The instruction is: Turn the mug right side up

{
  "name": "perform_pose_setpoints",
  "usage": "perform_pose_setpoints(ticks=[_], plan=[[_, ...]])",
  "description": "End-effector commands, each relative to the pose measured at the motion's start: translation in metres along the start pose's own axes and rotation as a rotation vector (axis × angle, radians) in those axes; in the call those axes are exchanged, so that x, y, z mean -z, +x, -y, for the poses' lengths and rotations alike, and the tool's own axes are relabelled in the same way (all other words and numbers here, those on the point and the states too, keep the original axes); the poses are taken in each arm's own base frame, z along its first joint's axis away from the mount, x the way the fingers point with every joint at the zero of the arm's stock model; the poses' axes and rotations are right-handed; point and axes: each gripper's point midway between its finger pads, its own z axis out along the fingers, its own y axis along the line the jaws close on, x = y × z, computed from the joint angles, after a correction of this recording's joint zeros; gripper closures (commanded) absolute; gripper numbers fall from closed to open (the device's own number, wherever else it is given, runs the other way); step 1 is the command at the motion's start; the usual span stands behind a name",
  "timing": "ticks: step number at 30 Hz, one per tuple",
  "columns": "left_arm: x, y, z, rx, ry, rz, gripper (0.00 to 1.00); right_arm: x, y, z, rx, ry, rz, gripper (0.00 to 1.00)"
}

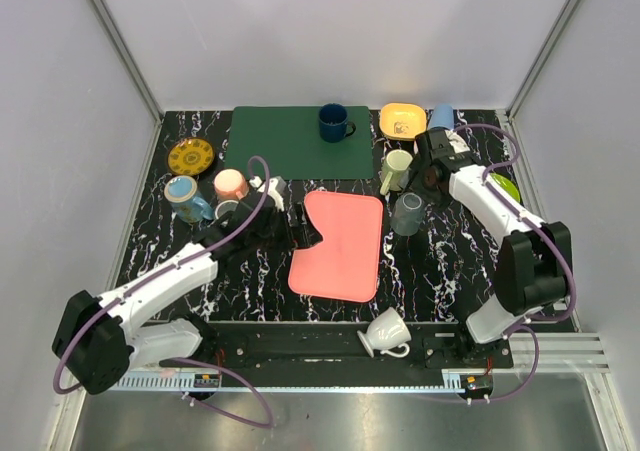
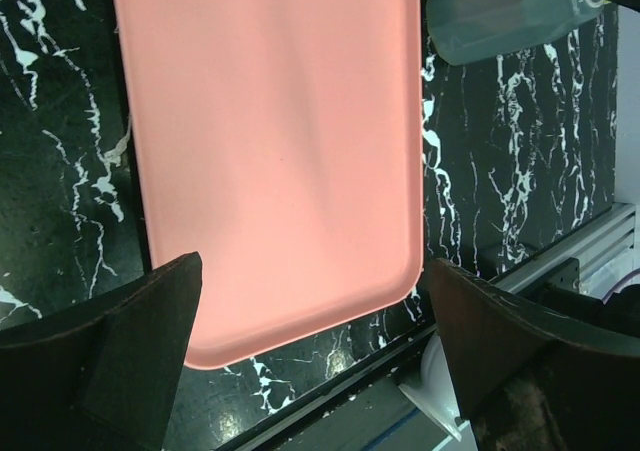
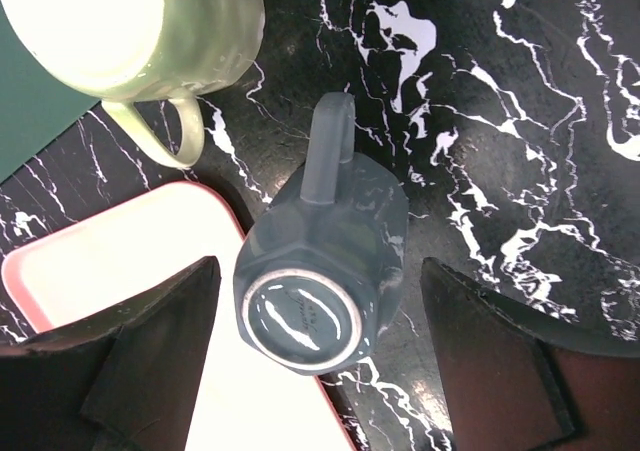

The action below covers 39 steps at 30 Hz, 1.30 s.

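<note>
At the near edge, between the two arm bases, a white cup point(image 1: 385, 331) lies tipped on its side. Behind it a pink tray point(image 1: 340, 256) lies flat on the black marbled desk point(image 1: 445, 271). The left hand point(image 1: 303, 233) hangs at the left edge of this tray with its fingers point(image 2: 130, 351) spread wide and nothing between them; the left wrist view shows only the bare tray surface below. Just beside the far right corner of the tray stands the grey mug point(image 3: 320, 271), upside down, with its base ring facing up and its handle sticking out to the side. The right hand point(image 1: 428, 171) is above this mug, its two fingers point(image 3: 140, 361) wide apart, one on each side of the mug, and neither touches it. A little farther, near the right hand, is a pale green mug point(image 1: 396, 169). On the left side of the desk a blue mug point(image 1: 185, 198) and a pink cup point(image 1: 231, 183) stand close together, and behind them lies a yellow patterned plate point(image 1: 191, 156). At the far end a dark green mat point(image 1: 285, 143) carries a navy mug point(image 1: 334, 123), upright, and to its right are a yellow dish point(image 1: 403, 121) and a light blue cup point(image 1: 441, 117)
</note>
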Motion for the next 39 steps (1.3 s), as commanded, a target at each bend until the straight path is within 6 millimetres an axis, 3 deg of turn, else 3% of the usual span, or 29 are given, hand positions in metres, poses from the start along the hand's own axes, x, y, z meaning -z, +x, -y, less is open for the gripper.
perform_pose_setpoints(ticks=[1, 3, 4, 5, 6, 7, 8, 9, 10, 11, 12, 16, 22, 25, 26, 31, 39], plan=[[0.006, -0.040, 0.042, -0.005, 0.101, 0.120, 0.04, 0.034, -0.037, 0.006, 0.038, 0.019, 0.150, 0.13], [0.000, -0.050, 0.057, -0.014, 0.115, 0.125, 0.06, 0.056, -0.058, 0.009, 0.015, -0.014, 0.239, 0.21], [-0.005, -0.054, 0.063, -0.021, 0.123, 0.125, 0.15, 0.059, -0.061, 0.012, 0.004, -0.025, 0.255, 0.25], [-0.004, -0.063, 0.081, -0.035, 0.157, 0.136, 0.21, 0.065, -0.071, 0.020, -0.027, -0.038, 0.278, 0.31], [-0.021, -0.060, 0.082, -0.039, 0.141, 0.103, 0.27, 0.064, -0.078, 0.021, -0.053, -0.057, 0.295, 0.52], [-0.027, -0.063, 0.089, -0.046, 0.150, 0.103, 0.39, 0.057, -0.073, 0.024, -0.066, -0.067, 0.267, 0.63], [-0.041, -0.067, 0.097, -0.054, 0.146, 0.093, 0.59, 0.052, -0.074, 0.025, -0.090, -0.079, 0.253, 0.73], [-0.049, -0.069, 0.100, -0.053, 0.144, 0.089, 0.66, 0.045, -0.080, 0.026, -0.121, -0.096, 0.256, 0.79], [-0.057, -0.071, 0.104, -0.050, 0.147, 0.086, 0.72, 0.033, -0.073, 0.022, -0.116, -0.118, 0.213, 0.90], [-0.061, -0.077, 0.114, -0.042, 0.167, 0.088, 0.82, 0.026, -0.072, 0.020, -0.111, -0.122, 0.207, 0.95], [-0.080, -0.071, 0.110, -0.038, 0.148, 0.055, 0.85, 0.021, -0.075, 0.016, -0.111, -0.136, 0.208, 1.00], [-0.116, -0.065, 0.117, -0.037, 0.149, 0.001, 0.94, -0.004, -0.065, 0.004, -0.095, -0.160, 0.140, 1.00], [-0.158, -0.071, 0.115, -0.076, 0.095, -0.035, 0.96, -0.002, -0.049, 0.013, -0.092, -0.169, 0.122, 1.00], [-0.174, -0.081, 0.127, -0.083, 0.108, -0.041, 0.96, -0.001, -0.038, 0.020, -0.102, -0.172, 0.107, 1.00], [-0.184, -0.075, 0.123, -0.085, 0.094, -0.060, 0.96, 0.000, -0.035, 0.022, -0.104, -0.172, 0.101, 1.00], [-0.199, -0.073, 0.130, -0.079, 0.110, -0.085, 0.96, -0.005, -0.015, 0.030, -0.119, -0.163, 0.055, 1.00], [-0.211, -0.029, 0.157, -0.121, 0.202, -0.186, 0.96, -0.022, -0.012, 0.016, -0.101, -0.198, 0.003, 1.00]])
